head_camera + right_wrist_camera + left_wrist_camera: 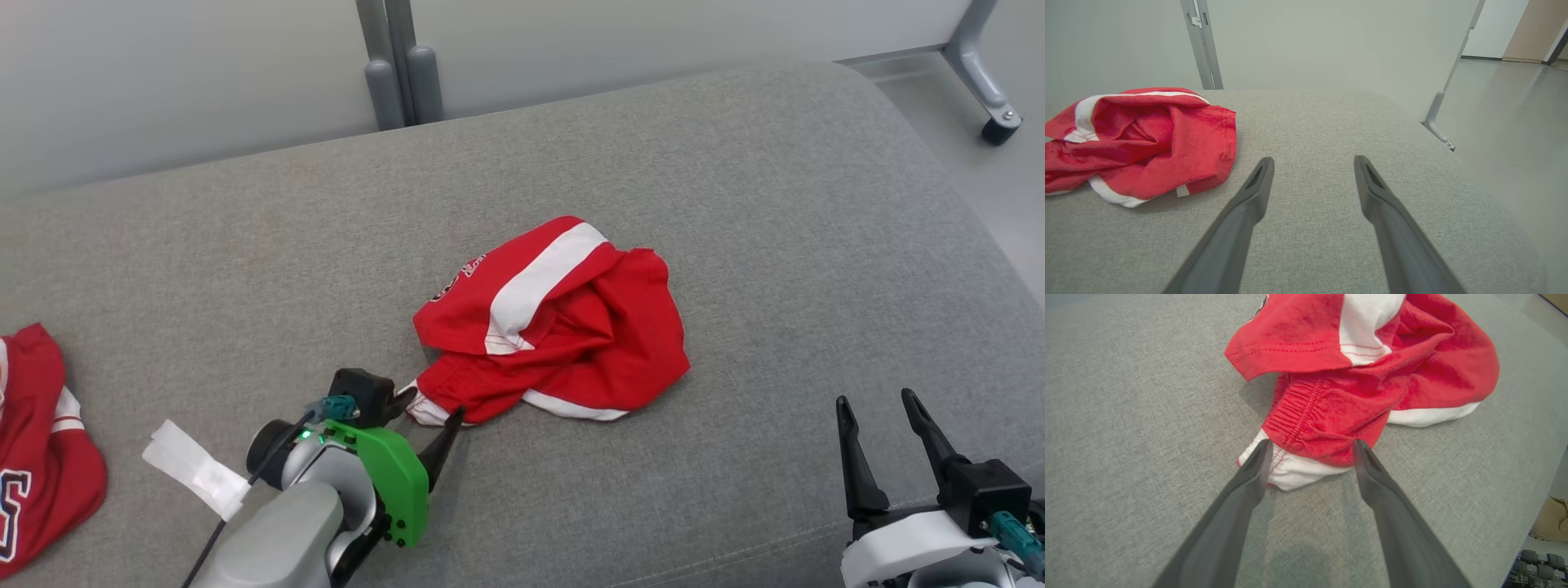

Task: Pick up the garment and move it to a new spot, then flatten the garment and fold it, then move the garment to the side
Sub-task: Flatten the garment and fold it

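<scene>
Lying left to right, the garment (pixel 563 327) points its waistband (pixel 1298 416) into my spread left claw (pixel 431 406). My right claw (pixel 874 398) is spread too.

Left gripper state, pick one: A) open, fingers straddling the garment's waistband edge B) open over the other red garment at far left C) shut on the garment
A: the left gripper stands open, one finger at each side of the gathered waistband end of the garment, with nothing pinched.
</scene>
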You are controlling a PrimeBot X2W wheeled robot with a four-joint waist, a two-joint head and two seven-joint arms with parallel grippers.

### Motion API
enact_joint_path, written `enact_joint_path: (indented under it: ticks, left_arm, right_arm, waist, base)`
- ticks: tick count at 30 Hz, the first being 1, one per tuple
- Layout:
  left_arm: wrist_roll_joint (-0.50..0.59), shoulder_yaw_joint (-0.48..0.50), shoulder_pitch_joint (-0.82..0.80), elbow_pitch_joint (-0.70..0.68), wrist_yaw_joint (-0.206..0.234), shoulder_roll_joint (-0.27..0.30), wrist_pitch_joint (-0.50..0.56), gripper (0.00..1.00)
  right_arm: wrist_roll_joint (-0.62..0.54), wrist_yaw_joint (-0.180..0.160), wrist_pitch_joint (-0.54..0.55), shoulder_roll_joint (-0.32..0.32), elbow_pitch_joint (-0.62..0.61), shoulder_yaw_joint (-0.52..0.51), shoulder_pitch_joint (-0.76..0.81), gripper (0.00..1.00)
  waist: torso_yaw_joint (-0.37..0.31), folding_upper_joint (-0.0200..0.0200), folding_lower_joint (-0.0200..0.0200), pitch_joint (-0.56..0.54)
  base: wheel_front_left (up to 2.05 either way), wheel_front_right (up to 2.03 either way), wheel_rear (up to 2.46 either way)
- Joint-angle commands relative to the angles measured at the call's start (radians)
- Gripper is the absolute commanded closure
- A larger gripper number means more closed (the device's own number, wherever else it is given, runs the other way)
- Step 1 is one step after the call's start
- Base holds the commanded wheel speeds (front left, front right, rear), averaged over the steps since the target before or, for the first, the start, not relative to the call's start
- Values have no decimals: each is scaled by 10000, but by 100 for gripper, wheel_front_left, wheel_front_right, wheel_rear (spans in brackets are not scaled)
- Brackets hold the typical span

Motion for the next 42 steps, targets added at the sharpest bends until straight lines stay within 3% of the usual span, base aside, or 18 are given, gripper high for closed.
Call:
enact_joint_path:
  ticks: [1, 13, 14, 15, 17, 18, 25, 31, 37, 42]
  left_arm:
    - [-303, -272, -323, 83, -25, 290, 31, 0]
    - [-1631, -2082, -965, 582, -25, 750, -256, 2]
    - [-1769, -2223, -985, 551, -25, 748, -290, 37]
    - [-1769, -2223, -985, 551, -25, 748, -290, 37]
    - [-2000, -2585, -1038, 398, -25, 754, -333, 97]
    - [-2119, -2747, -1085, 291, -25, 779, -411, 100]
    - [-2730, -3475, -1249, -466, -26, 1017, -244, 100]
    - [-4384, -3594, -1540, -2853, -27, 1212, 734, 100]
    - [-6593, -2744, -2214, -4955, -27, 1316, 526, 100]
    - [-7825, -1739, -2681, -4717, -27, 1188, 501, 100]
  right_arm:
    - [31, -3, -30, 48, 3, -30, 20, 0]
    - [158, -3, -30, 174, 35, -63, -101, 0]
    - [182, -3, -29, 180, 43, -77, -114, 0]
    - [182, -3, -29, 180, 43, -77, -114, 0]
    - [215, -3, -29, 194, 60, -107, -110, 0]
    - [228, -3, -29, 198, 65, -121, -105, 0]
    - [306, -3, -29, 245, 136, -133, -84, 0]
    - [318, -3, -30, 268, 153, -232, 84, 0]
    - [390, -3, -29, 336, 230, -67, -7, 0]
    - [418, -3, -29, 392, 305, 144, -101, 0]
  waist:
    - [-256, 0, 0, 99]
    - [-349, 0, 0, 195]
    - [-343, 0, 0, 196]
    - [-343, 0, 0, 196]
    - [-326, 0, 0, 190]
    - [-314, 0, 0, 187]
    - [-274, 0, 0, 85]
    - [-162, 0, 0, -59]
    - [-177, 0, 0, -197]
    - [-371, 0, 0, -311]
  base:
    - [0, 0, 0]
    - [0, 0, 0]
    - [0, 0, 0]
    - [0, 0, 0]
    - [0, 0, 0]
    - [0, 0, 0]
    - [0, 0, 0]
    - [0, 0, 0]
    - [0, 0, 0]
    - [0, 0, 0]
